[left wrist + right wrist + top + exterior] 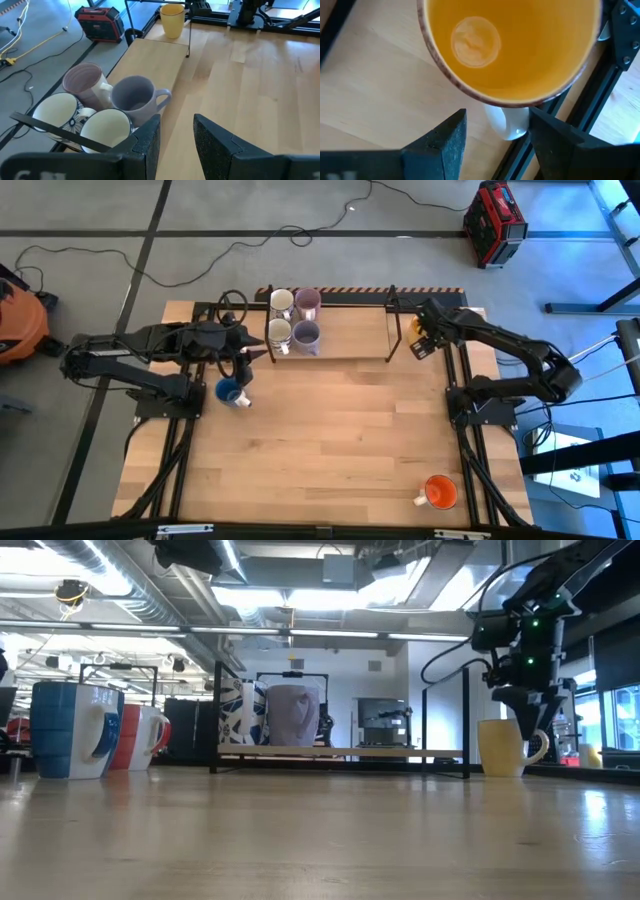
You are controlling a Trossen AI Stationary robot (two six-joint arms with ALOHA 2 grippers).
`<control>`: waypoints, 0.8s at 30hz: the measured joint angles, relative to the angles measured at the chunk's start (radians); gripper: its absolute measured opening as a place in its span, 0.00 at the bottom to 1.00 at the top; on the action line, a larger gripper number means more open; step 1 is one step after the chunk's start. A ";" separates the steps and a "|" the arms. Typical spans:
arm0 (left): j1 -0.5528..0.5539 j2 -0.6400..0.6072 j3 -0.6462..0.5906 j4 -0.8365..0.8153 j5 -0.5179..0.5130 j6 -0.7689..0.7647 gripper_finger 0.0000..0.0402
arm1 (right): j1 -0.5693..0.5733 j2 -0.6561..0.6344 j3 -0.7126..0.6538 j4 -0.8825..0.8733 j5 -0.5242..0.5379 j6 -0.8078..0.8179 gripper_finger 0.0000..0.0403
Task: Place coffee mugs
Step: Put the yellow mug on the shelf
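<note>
Yellow mug (512, 47) fills the right wrist view, directly beneath the right tool (496, 135), mouth up, with its pale handle (509, 122) lying in the gap between the two fingers. The fingers stand wide and hold nothing; neither appears to touch the handle. The mug stands on the worktop (340, 430) just outside the right-hand post of the low rack (330, 358), on the right arm's side.

Governing relation: the handle sits between the fingers and projects sideways from the mug wall, so closing the tool should pinch it across its thickness. The right tool is much nearer this mug than the left.

Four mugs (293, 320) already stand on the left end of the rack. The left tool (245, 360) hangs just beside that group, fingers parted and empty. A blue mug (229, 391) stands nearby, off the rack's left end. An orange mug (439, 492) stands well away from the rack, near the front right corner.
</note>
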 joint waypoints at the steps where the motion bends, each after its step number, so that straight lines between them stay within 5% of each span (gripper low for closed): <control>1: 0.000 0.000 0.000 0.000 0.000 0.000 0.27 | 0.000 0.007 0.000 0.001 0.000 0.000 0.48; 6: 0.000 0.000 0.000 0.000 0.000 0.000 0.27 | 0.000 0.027 0.000 0.010 -0.004 0.000 0.40; 15: 0.000 0.000 0.000 0.000 0.000 0.000 0.27 | 0.000 0.026 0.002 0.017 -0.014 -0.003 0.09; 24: 0.000 0.000 0.000 0.000 0.000 0.000 0.27 | 0.000 0.015 0.001 0.002 -0.021 0.027 0.08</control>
